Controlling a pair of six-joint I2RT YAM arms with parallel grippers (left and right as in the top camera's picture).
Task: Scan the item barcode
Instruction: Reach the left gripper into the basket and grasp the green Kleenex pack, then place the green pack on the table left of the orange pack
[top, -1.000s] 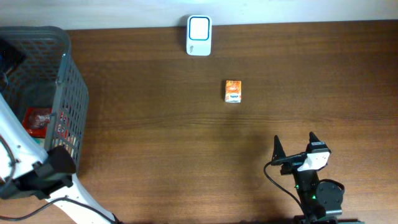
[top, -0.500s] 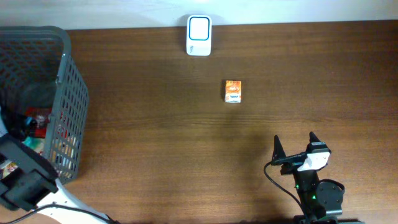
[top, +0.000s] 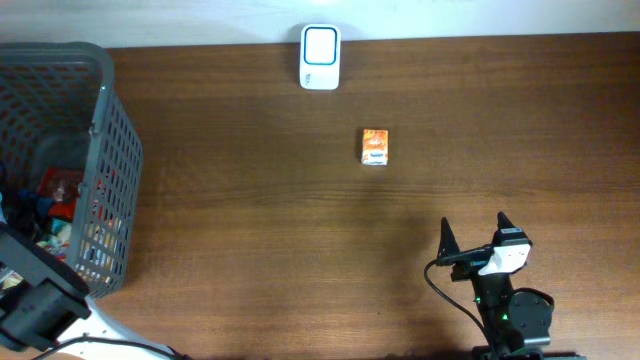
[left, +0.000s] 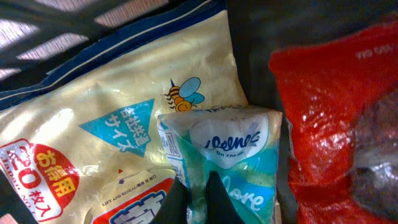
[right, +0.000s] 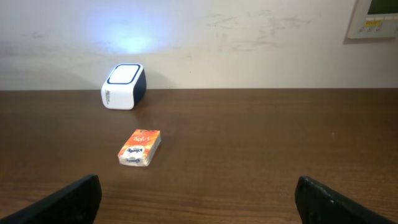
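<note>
Brown wooden surface (top: 250, 250), seen from above. At its left end a grey mesh basket (top: 115, 170), with packets inside.

In the basket, from the left wrist view: a large yellow bag (left: 93, 93) with a bee drawing on the left, a red bag (left: 336, 106) on the right, and between them, lying on top of the yellow one, a teal tissue pack (left: 227, 149). Long axis of the pack from the gripper toward the bee, a little tilted; printed face up.

Left gripper (left: 198, 190) closed, pinching the near end of the tissue pack.

White scanner (top: 320, 57) at the far edge, centre. Small orange box (top: 375, 146) nearer, slightly right, long axis near to far.

Right gripper (top: 474, 232) wide, holding nothing, at the near right, facing the scanner.
</note>
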